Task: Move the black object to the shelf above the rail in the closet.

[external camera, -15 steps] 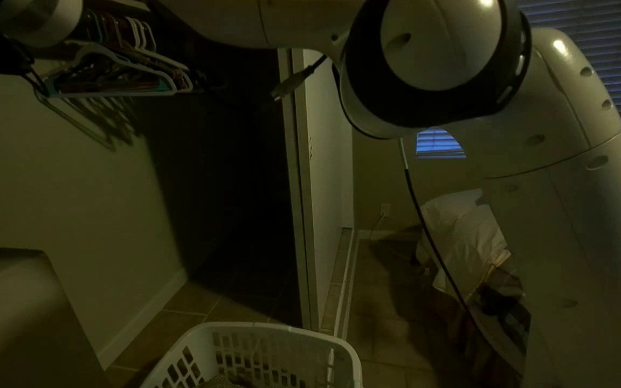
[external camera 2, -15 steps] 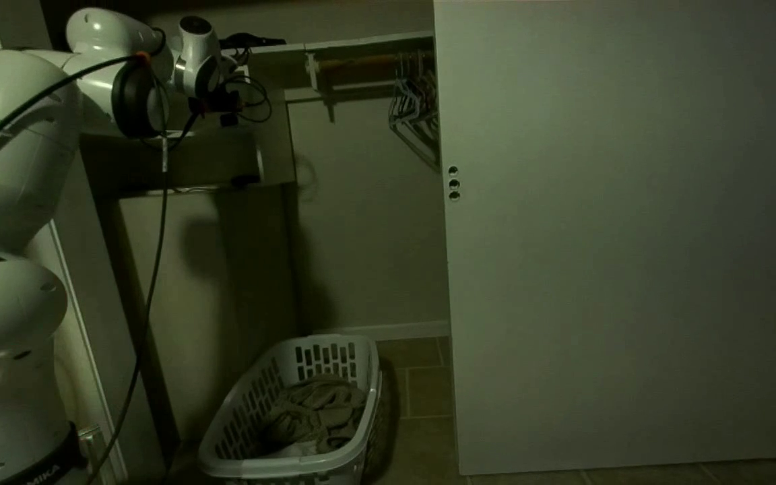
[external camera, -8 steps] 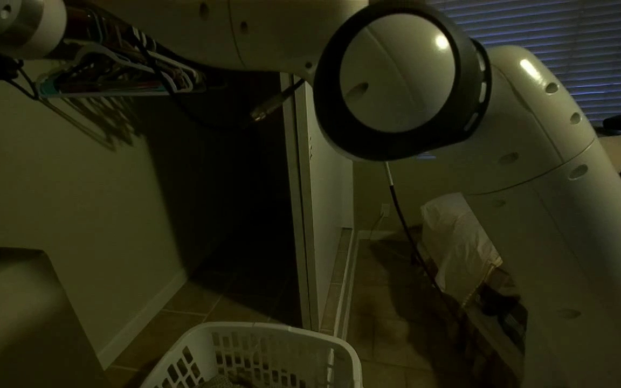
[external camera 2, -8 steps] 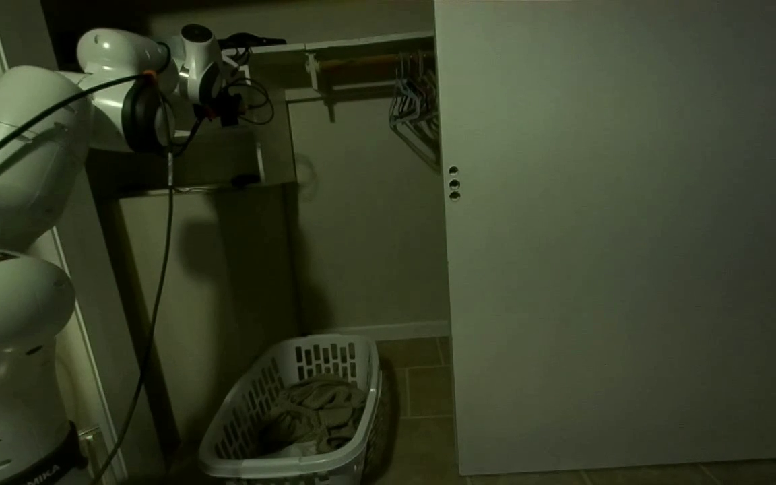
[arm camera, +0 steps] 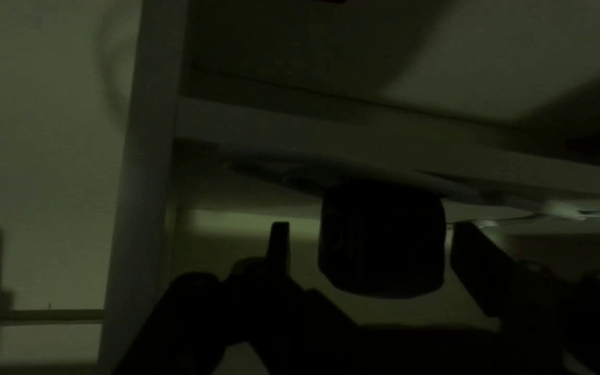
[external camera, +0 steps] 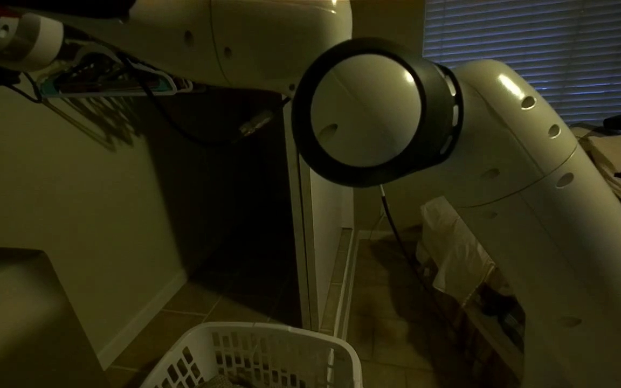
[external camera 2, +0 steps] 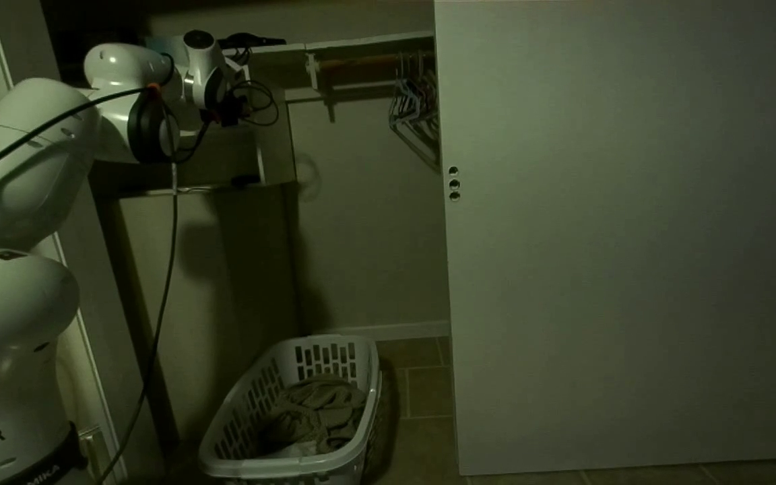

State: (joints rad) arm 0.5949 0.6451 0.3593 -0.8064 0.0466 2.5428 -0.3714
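In the wrist view the boxy black object [arm camera: 383, 250] sits a bit right of center, between the fingers [arm camera: 279, 245] of the gripper [arm camera: 371, 234]. Jaws are wide: decent strip of light to its left, just a sliver to its right, so I don't see either side touching. The face toward the camera is roughly square with rounded corners, sides pretty much vertical in the frame, so tbh I can't tell which way its long axis runs. Its top edge overlaps a long dark thing [arm camera: 300, 183] lying along a board [arm camera: 331, 120]; can't tell if it rests there.

The board slopes down to the right, and an upright panel [arm camera: 144, 182] on the left stands well apart from the object, with open room between.

In an exterior view, the shelf [external camera 2: 371, 42] above the rail [external camera 2: 361, 65] is upper middle, higher in the frame than the gripper. Its front edge shows between a dark item [external camera 2: 253, 40] and the white door [external camera 2: 624, 236]. Hangers [external camera 2: 415, 101] bunch up by the door's edge, with open room left of them.
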